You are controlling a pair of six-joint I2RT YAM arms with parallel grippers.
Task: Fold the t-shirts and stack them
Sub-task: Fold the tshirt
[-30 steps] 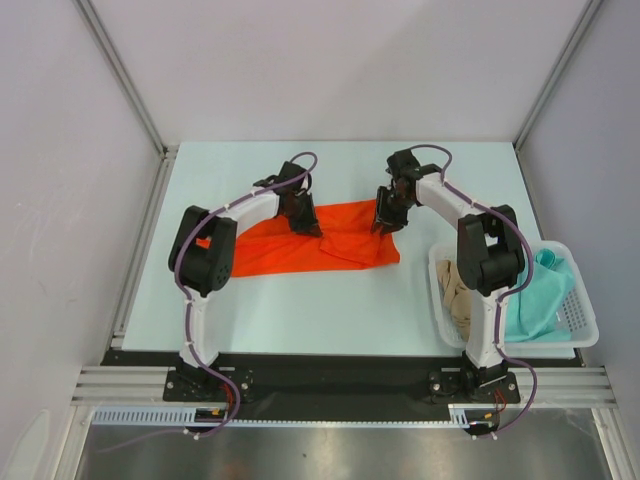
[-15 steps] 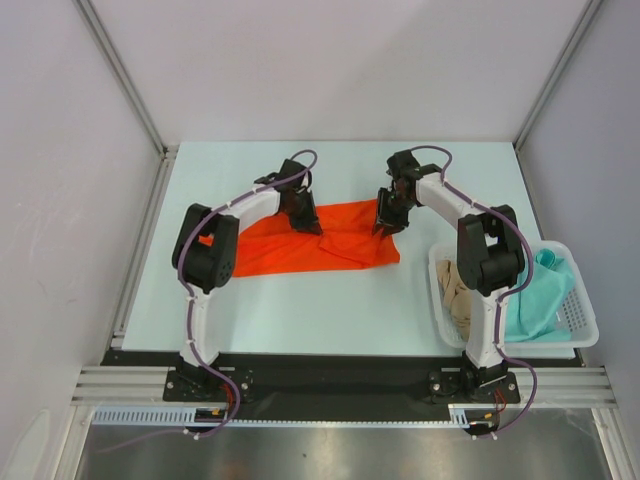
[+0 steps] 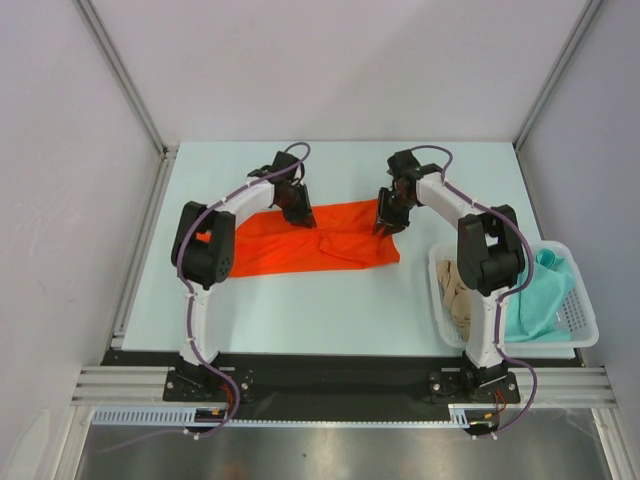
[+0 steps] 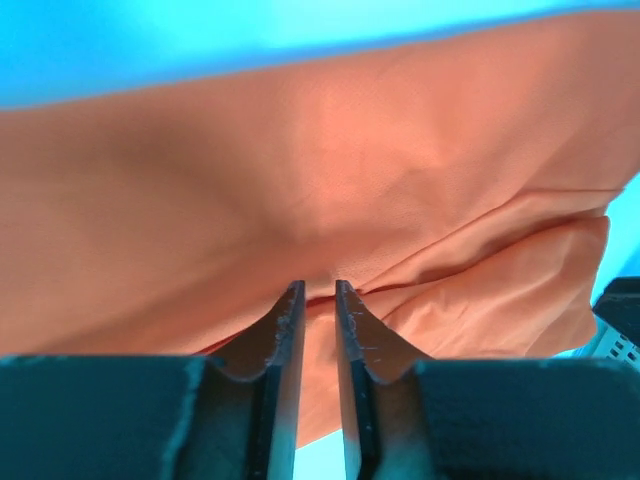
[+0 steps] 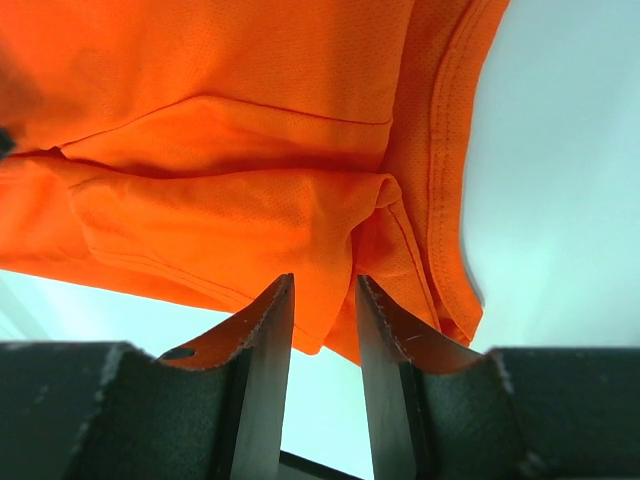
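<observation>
Just now the left tool (image 3: 298, 208) has shifted only slightly at the far edge of the orange-red t-shirt (image 3: 330, 245), midway along it, and its fingers (image 4: 285, 340) have eased apart a little. In the left wrist view they stand with only a narrow slit between them. A raised crease of the cloth meets their tips, but nothing visibly fills the gap, so this reads as a fold just let go rather than one being carried. The right tool (image 3: 387, 222) has not moved. It sits at the right end of the same shirt, its fingers (image 5: 265, 340) moderately spread and a bunch of hem and fabric gathered right at their tips. Whether they are pinching that bunch or merely hanging over it, I cannot tell. The shirt lies as a long band across the middle of the tabletop (image 3: 300, 320), rumpled toward its right half, with its left end running under the left arm. The teal-green t-shirt (image 3: 540, 295) and the beige-tan t-shirt (image 3: 458, 295) are heaped in the white mesh basket (image 3: 588, 335) at the right, beside the right arm's base. By my reading the first lengthwise fold is laid down but untidy. The next move probably calls for a fresh hold on the shirt's ends to bring it over crosswise, and the loose wrinkles near the right tool could drag the layers askew.
</observation>
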